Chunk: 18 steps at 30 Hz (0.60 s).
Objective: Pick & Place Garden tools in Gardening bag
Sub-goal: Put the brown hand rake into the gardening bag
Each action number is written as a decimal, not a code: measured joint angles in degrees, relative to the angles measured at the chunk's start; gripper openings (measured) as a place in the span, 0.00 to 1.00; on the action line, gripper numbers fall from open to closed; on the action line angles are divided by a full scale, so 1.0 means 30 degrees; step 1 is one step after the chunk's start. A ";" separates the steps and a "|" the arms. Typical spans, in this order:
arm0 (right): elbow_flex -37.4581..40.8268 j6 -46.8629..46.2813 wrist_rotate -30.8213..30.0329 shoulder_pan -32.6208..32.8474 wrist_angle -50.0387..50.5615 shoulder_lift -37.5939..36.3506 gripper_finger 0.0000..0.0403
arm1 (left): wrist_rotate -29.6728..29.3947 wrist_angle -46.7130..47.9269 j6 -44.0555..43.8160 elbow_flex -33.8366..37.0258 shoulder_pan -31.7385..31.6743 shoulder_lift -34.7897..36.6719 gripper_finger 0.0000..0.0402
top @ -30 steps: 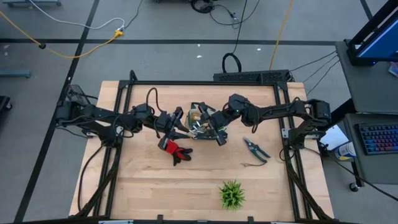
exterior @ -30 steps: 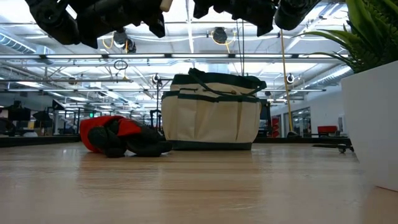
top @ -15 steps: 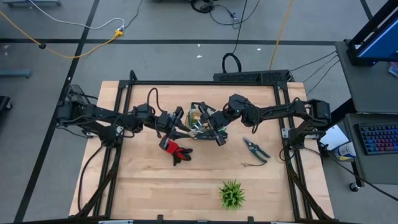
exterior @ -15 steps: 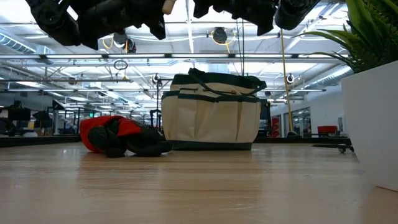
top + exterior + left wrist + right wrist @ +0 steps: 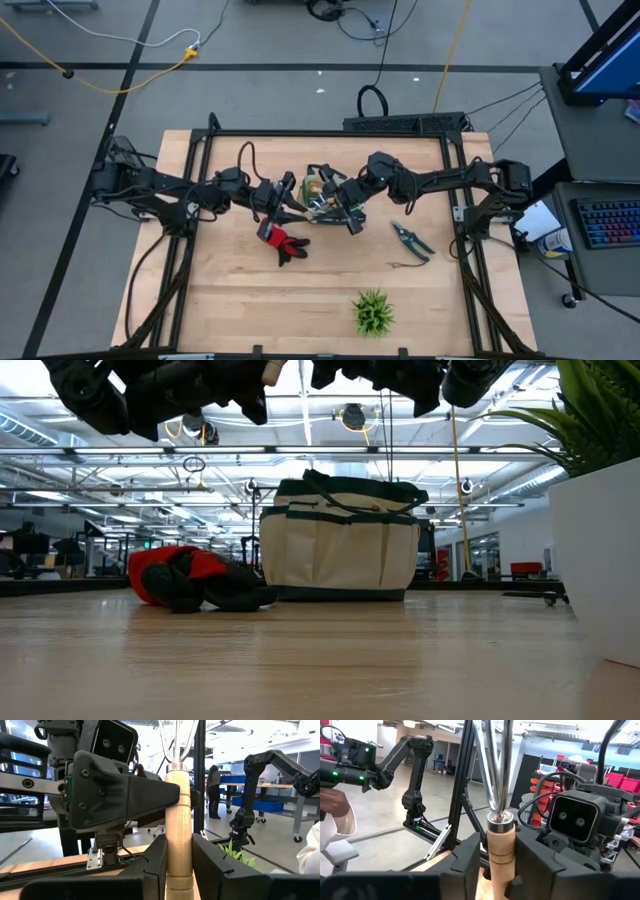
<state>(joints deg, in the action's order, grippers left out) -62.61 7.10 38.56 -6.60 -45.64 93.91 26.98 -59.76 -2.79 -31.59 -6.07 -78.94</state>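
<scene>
Plant (image 5: 372, 312) sits nearest the table's front edge, not part of the job. Pruning shears (image 5: 411, 239) and glove (image 5: 283, 243) lie farther in, unpacked. Beyond, over the gardening bag (image 5: 325, 196), left gripper (image 5: 176, 865) and right gripper (image 5: 497, 857) both clamp one wooden-handled rake (image 5: 178, 815); I judge a handover underway, with most packing left.
</scene>
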 joint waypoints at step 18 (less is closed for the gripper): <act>0.0000 0.0280 -0.0787 0.0098 0.0584 -0.0029 0.15 | 0.0020 0.0114 -0.0115 0.0007 0.0000 0.0007 0.20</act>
<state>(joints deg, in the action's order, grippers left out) -62.61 7.94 36.20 -6.31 -43.88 93.82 27.04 -59.42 -3.13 -31.57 -6.06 -78.92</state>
